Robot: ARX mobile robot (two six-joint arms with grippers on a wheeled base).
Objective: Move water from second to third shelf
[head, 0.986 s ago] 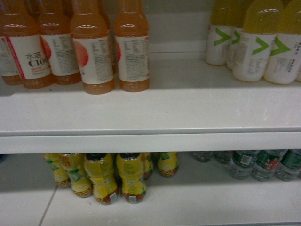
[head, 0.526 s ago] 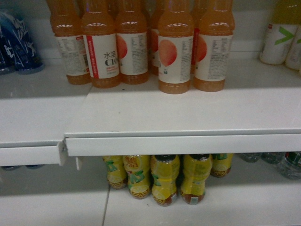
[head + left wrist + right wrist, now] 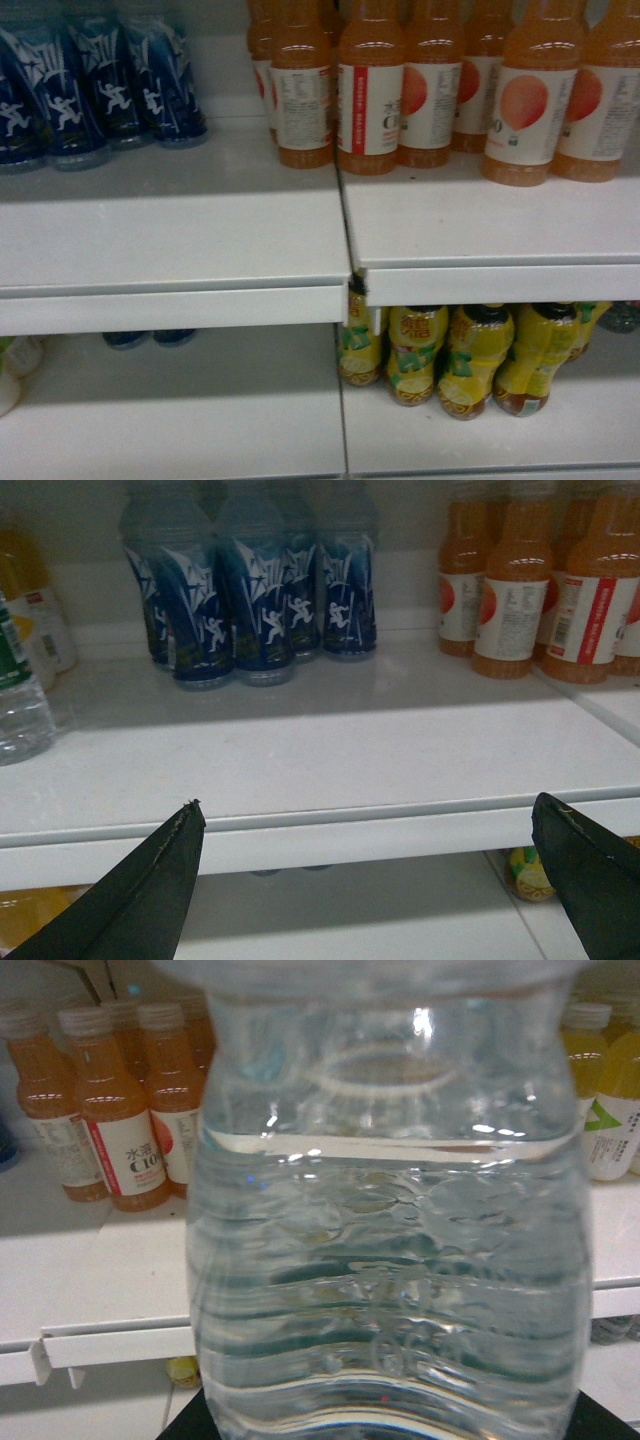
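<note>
Directly in front of the right wrist camera, a clear ribbed plastic bottle of water [image 3: 390, 1250] fills nearly the whole frame, its waterline showing as a bright band across the upper body. A dark edge at the bottle's base is probably part of the right gripper, and that gripper is clenched on the bottle. Behind the bottle, to its left, stand orange juice bottles with white and red labels [image 3: 125, 1110] on a white metal shelf [image 3: 100, 1260]; to its right, yellow drink bottles with white labels bearing a green arrow [image 3: 610, 1100].

The left gripper [image 3: 365, 880] hangs released, its two dark fingers [image 3: 140, 900] spread wide apart and touching nothing, level with the front lip of the white shelf. Beyond it, slightly left, a cluster of dark blue sports drink bottles with white running figures [image 3: 250, 600] stands at the back of the shelf; further right are more orange juice bottles. At the far left edge, a clear water bottle with a green label [image 3: 20, 690] is partly in view.

From the head camera, yellow-wrapped tea bottles [image 3: 470, 360] crowd the shelf below the orange juice.
</note>
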